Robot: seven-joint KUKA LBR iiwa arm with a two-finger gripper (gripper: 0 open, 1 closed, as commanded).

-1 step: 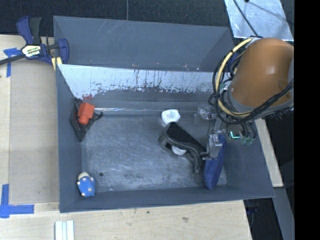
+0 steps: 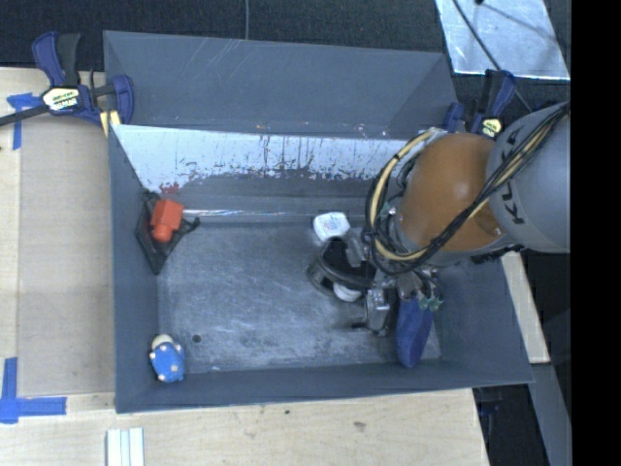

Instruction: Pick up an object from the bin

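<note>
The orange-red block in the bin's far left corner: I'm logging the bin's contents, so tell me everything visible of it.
The orange-red block is small and chunky, plastic by its look, roughly rectangular with an uneven outline. It lies on a flat black wedge-shaped piece in the far left floor corner of the grey metal bin, just under the back wall. Nothing else touches it, and the gripper is well away, at the bin's right.
</note>
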